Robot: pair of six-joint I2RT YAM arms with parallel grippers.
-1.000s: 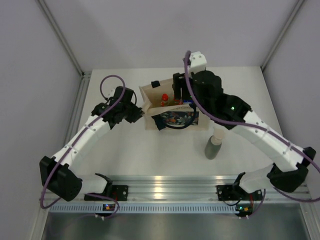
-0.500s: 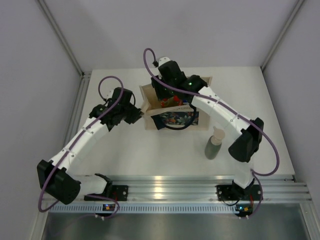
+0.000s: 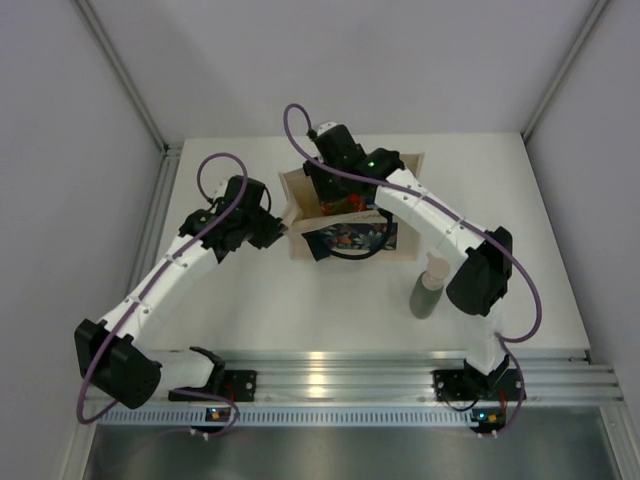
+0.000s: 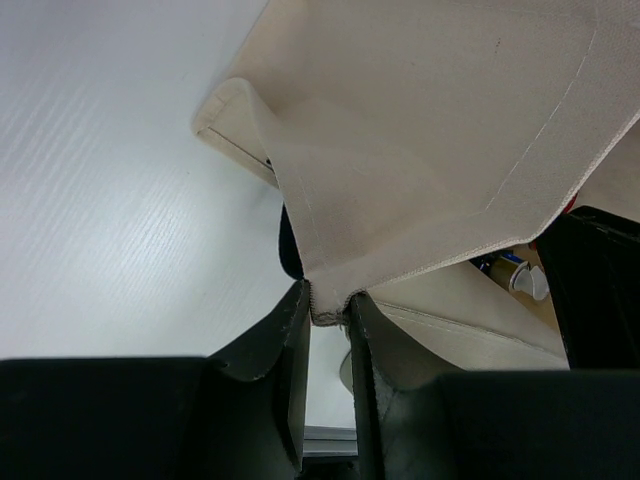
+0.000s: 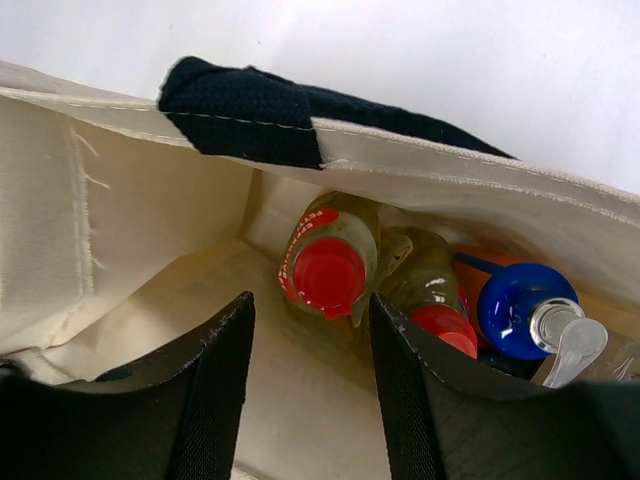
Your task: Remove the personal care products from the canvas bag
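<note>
The beige canvas bag (image 3: 300, 215) with a dark floral panel stands mid-table. My left gripper (image 4: 328, 305) is shut on the bag's left rim (image 4: 330, 290) and holds it out. My right gripper (image 5: 312, 300) is open above the bag's mouth, over a yellow bottle with a red cap (image 5: 325, 270). Inside the bag lie a second yellow bottle with a red cap (image 5: 440, 325) and an orange bottle with a blue cap (image 5: 520, 305). A grey-green bottle with a beige cap (image 3: 428, 288) stands on the table to the right of the bag.
A black bag handle (image 5: 250, 110) lies over the far rim in the right wrist view. The white table (image 3: 330, 310) is bounded by grey walls at the back and sides and a metal rail (image 3: 330, 375) at the near edge.
My right arm swung left from over the bag's right part and now points down into the bag's mouth. The left gripper has kept its hold on the rim.
</note>
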